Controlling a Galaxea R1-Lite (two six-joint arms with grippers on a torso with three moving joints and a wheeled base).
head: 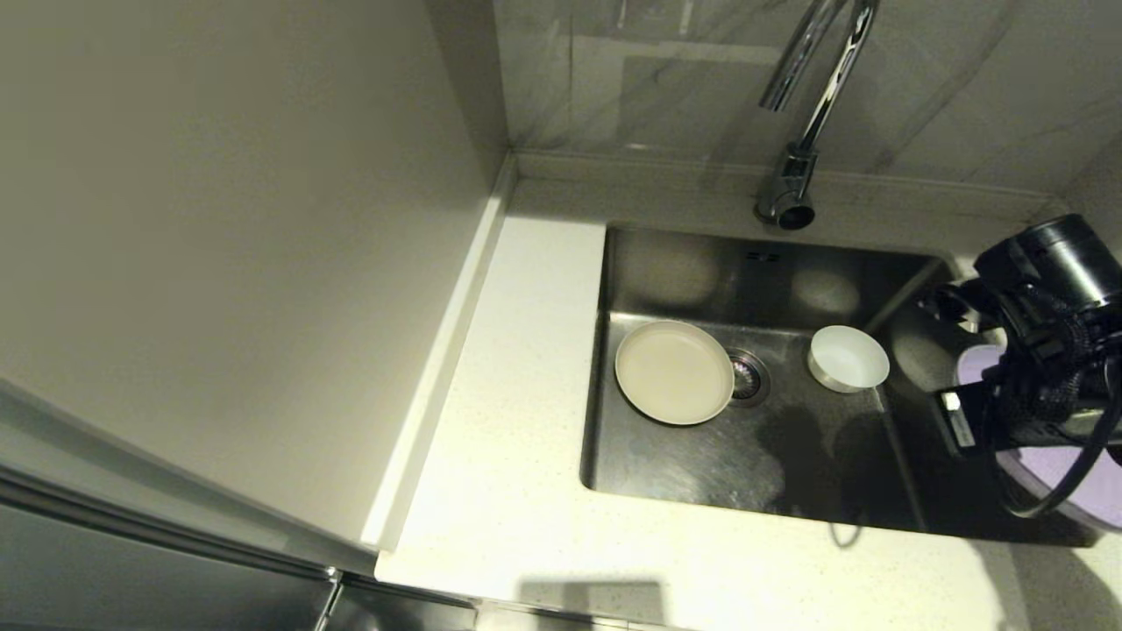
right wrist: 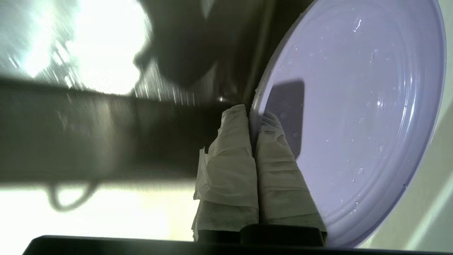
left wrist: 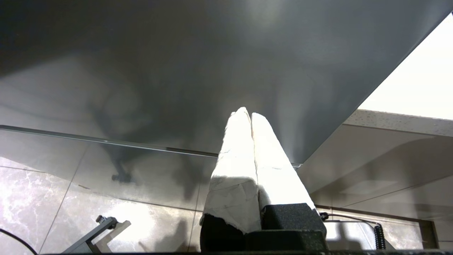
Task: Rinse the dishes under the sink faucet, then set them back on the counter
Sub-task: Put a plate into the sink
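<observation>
A cream plate (head: 674, 372) lies flat on the floor of the steel sink (head: 815, 464), beside the drain strainer (head: 748, 378). A small white bowl (head: 848, 358) stands upright to its right. My right gripper (right wrist: 253, 115) is shut on the rim of the wet lilac plate (right wrist: 354, 117), held at the sink's right edge, where the lilac plate (head: 1065, 473) shows partly behind my arm. The chrome faucet (head: 811, 114) rises at the back. My left gripper (left wrist: 246, 112) hangs shut and holds nothing, below the counter and outside the head view.
The pale speckled counter (head: 508, 421) runs left of and in front of the sink, bounded by a raised edge and a wall panel (head: 219, 219) on the left. A dark cabinet front (left wrist: 177, 71) fills the left wrist view.
</observation>
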